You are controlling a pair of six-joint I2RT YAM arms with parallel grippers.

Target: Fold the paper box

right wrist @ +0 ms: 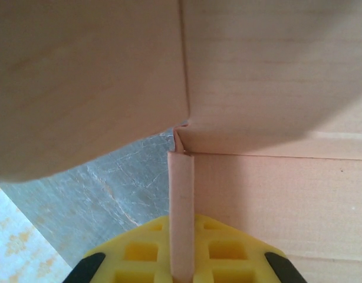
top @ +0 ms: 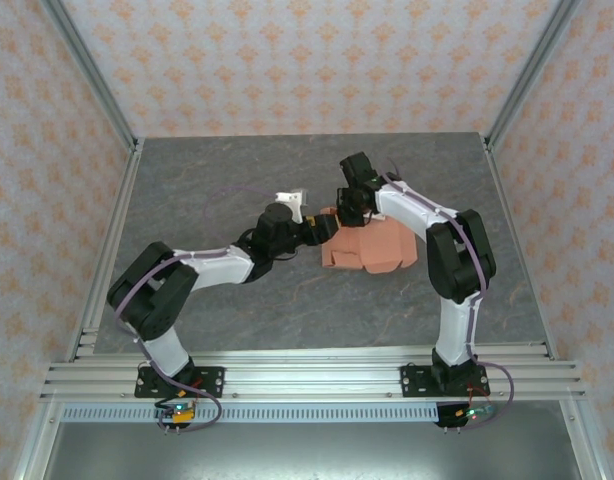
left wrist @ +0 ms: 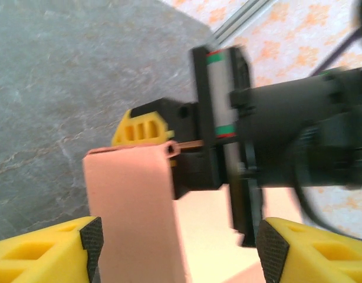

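From overhead: just past centre of the grey table (top: 237, 310), toward 3 o'clock, the paper box (top: 377, 245), half-formed with panels lifted. Flanked at its 9 o'clock edge by the left gripper (top: 315, 230) and met at its 11 o'clock corner by the right gripper (top: 345, 212). Approached from two sides, probably to steady one wall while shaping the next.

Through the left wrist camera: nothing grasped by the left gripper (left wrist: 175, 242), spread wide to either side of an upright salmon panel of the paper box (left wrist: 134, 212). Set just beside the 7 o'clock pad, with contact impossible to tell. Likely positioned to press or pinch that wall. Beyond, toward 12 o'clock, a thin card edge nipped by the right gripper (left wrist: 172, 147), somewhat blurred.

Through the right wrist camera: clamped tight with the right gripper (right wrist: 181, 242) at 6 o'clock, a narrow strip of the paper box (right wrist: 269, 71), edge-on between yellow fingers, just below a creased corner where panels meet. Held there, seemingly, to anchor the fold. Table (right wrist: 122, 177) glimpsed at 8 o'clock beneath a raised flap.
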